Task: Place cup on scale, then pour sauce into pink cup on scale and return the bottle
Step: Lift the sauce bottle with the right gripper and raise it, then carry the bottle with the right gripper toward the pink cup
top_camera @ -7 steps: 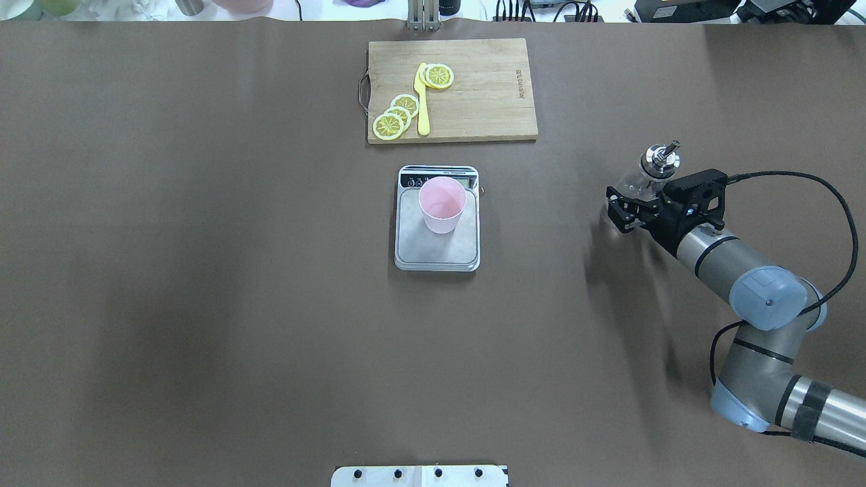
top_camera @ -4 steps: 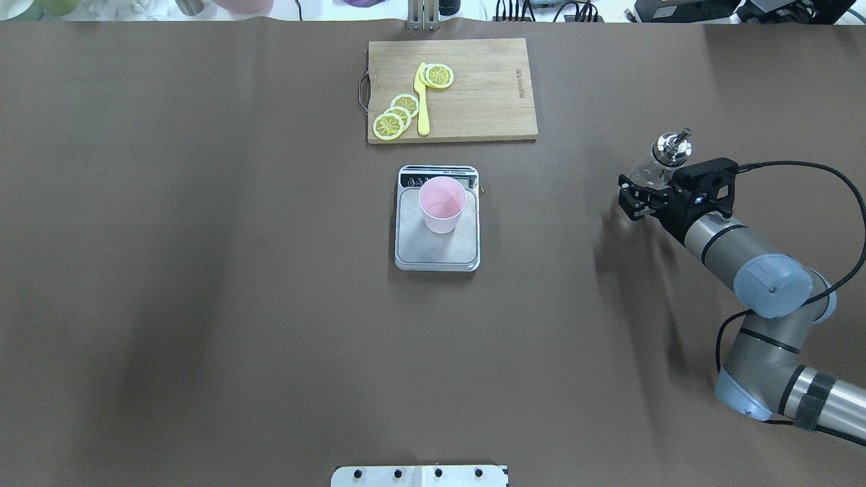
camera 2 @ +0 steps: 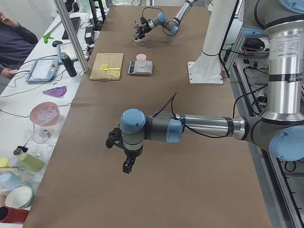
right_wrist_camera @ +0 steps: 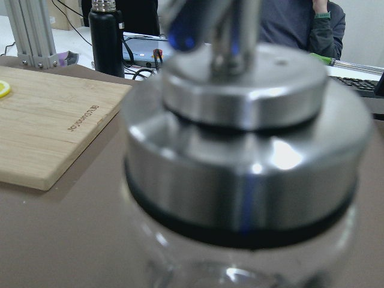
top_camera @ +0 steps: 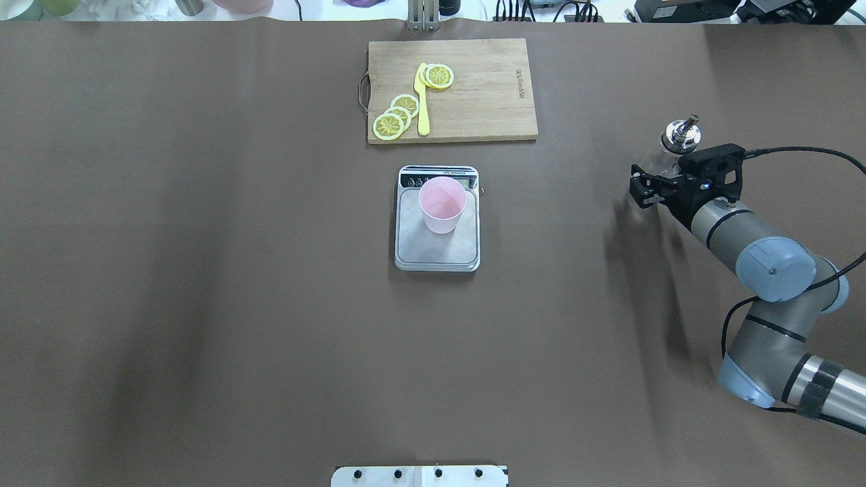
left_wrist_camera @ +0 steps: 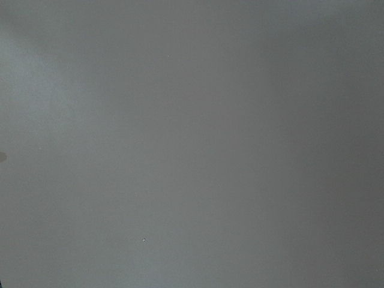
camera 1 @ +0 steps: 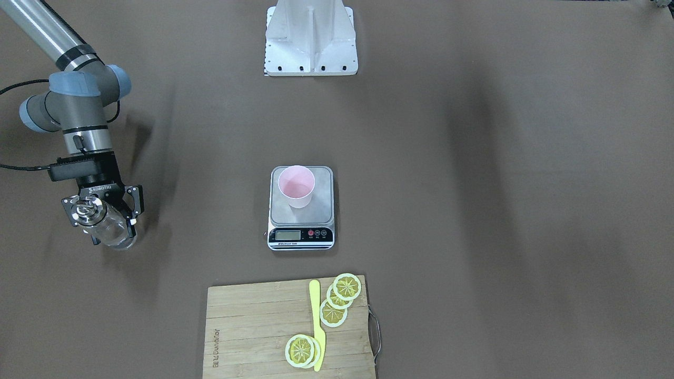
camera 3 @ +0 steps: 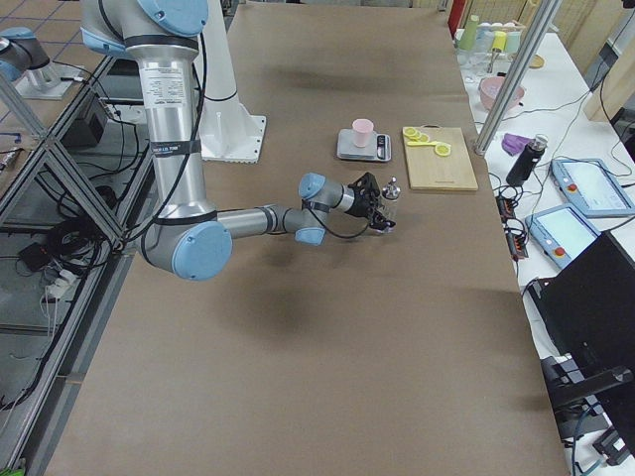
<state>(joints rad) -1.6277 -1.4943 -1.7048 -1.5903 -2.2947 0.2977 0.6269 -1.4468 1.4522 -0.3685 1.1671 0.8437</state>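
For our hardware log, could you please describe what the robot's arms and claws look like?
Both arms are silver-grey tubes with pale blue joint caps and black rings. The right arm ends in a black right claw marked ROBOTIQ in white, fed by a black cable. The left arm ends in a black left claw, also cabled.

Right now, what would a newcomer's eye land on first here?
A small pale pink cup stands on the silver-grey digital kitchen scale at table centre. At the robot's far right, the right gripper holds a clear glass bottle with a silver pourer cap. Beyond the scale, a wooden cutting board carries lemon slices and a yellow knife.
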